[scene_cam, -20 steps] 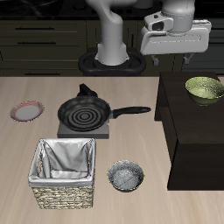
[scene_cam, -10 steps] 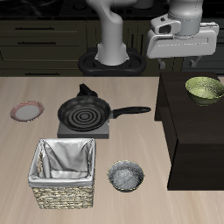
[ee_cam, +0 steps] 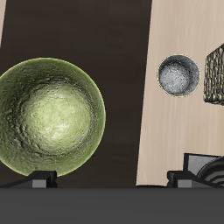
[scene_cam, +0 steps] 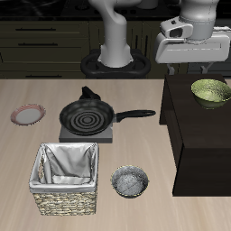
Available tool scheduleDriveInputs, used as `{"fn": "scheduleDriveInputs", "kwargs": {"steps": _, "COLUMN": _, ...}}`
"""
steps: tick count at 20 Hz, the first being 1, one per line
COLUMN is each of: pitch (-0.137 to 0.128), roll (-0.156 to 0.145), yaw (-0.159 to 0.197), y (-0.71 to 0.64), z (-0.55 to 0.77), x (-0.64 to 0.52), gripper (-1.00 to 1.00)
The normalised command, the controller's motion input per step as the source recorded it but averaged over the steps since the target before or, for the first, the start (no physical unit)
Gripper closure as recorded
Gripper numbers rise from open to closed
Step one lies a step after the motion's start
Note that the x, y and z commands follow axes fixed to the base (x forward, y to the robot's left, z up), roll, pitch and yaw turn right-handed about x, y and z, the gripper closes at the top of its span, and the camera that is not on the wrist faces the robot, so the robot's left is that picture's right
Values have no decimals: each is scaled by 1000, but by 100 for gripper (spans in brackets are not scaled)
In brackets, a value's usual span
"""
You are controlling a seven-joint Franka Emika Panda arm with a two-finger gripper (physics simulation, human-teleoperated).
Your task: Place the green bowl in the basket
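The green bowl sits upright on a dark raised stand on the table, near the edge of the exterior view. In the wrist view the green bowl fills much of the picture, off to the left and ahead of the gripper. My gripper hangs high above the stand, a little behind the bowl and apart from it; its jaws stand wide open and empty. The gripper has one fingertip showing at each side. The basket, wicker with a pale cloth lining, stands near the table's front edge and also shows in the wrist view.
A grey speckled bowl stands beside the basket and shows in the wrist view. A black frying pan on a grey trivet sits mid-table, handle toward the dark stand. A pink-rimmed plate lies on the left in the exterior view.
My gripper has moved slightly sideways, still behind the green bowl, staying open. Nothing on the table has moved.
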Motion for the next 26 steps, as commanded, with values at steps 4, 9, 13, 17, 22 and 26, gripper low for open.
{"fn": "scheduleDriveInputs", "kwargs": {"steps": 4, "pitch": -18, "roll": -2, "yaw": 10, "y": 135, "z": -3, "x": 195, "gripper": -100}}
{"fn": "scheduleDriveInputs", "kwargs": {"steps": 9, "pitch": 20, "roll": 1, "yaw": 6, "y": 123, "z": -135, "x": 102, "gripper": -100}}
{"fn": "scheduleDriveInputs", "kwargs": {"steps": 13, "pitch": 15, "roll": -6, "yaw": 19, "y": 20, "z": -196, "x": 38, "gripper": -100}}
{"fn": "scheduleDriveInputs", "kwargs": {"steps": 17, "pitch": 34, "roll": -41, "yaw": 0, "y": -92, "z": -225, "x": 26, "gripper": -100}}
{"fn": "scheduleDriveInputs", "kwargs": {"steps": 22, "pitch": 26, "roll": -20, "yaw": 30, "y": -135, "z": -260, "x": -4, "gripper": -100}}
{"fn": "scheduleDriveInputs", "kwargs": {"steps": 26, "pitch": 47, "roll": -11, "yaw": 36, "y": -111, "z": -343, "x": -28, "gripper": -100}}
